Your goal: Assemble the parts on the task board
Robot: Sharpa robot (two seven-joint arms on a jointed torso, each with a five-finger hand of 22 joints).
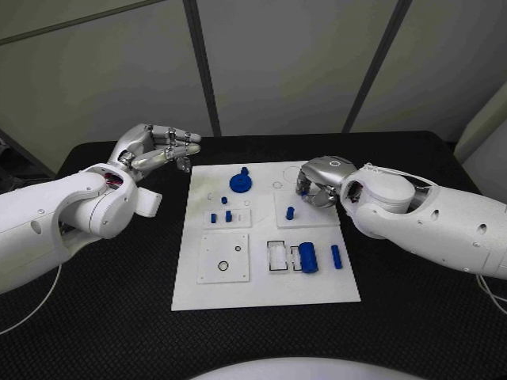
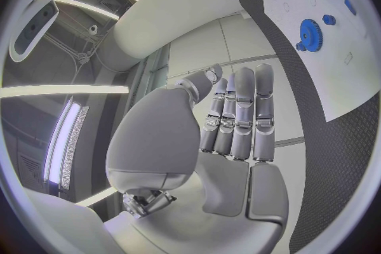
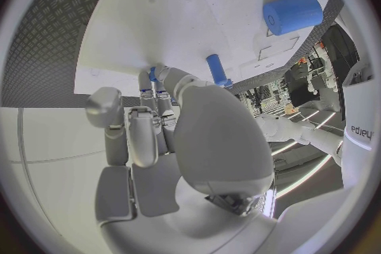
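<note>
L arm is seen entering from the left side of the table in the head view, forearm angled up toward the far edge. L hand (image 1: 157,149) is raised over the black table (image 1: 93,317), just off the far-left corner of the task board (image 1: 265,293); not touching it. Fingers (image 2: 238,117) are held straight and close together in the L wrist view, thumb alongside, nothing gripped.

Task board is placed mid-table, long side running away from the robot. On it, L to R: blue gear (image 1: 241,183) w/ a knob on top, near the far-left part; two short blue pegs (image 1: 220,216) standing on a raised white tile below the gear; a plain white tile (image 1: 224,258) w/ a ring outline near the front-left; a blue cylinder (image 1: 307,257) lying beside a white insert at front-centre; a slim blue bar (image 1: 337,256) just right of the cylinder.

A small blue peg (image 1: 289,212) is seen standing on the right-hand tile, directly below the R hand (image 1: 320,184).

R arm comes in from the right, wrist bent down over the far-right part of the board. R hand is curled, fingertips (image 3: 159,86) pointed down at the board. In the R wrist view a bit of blue shows at the fingertips; whether it is pinched cannot be told.
</note>
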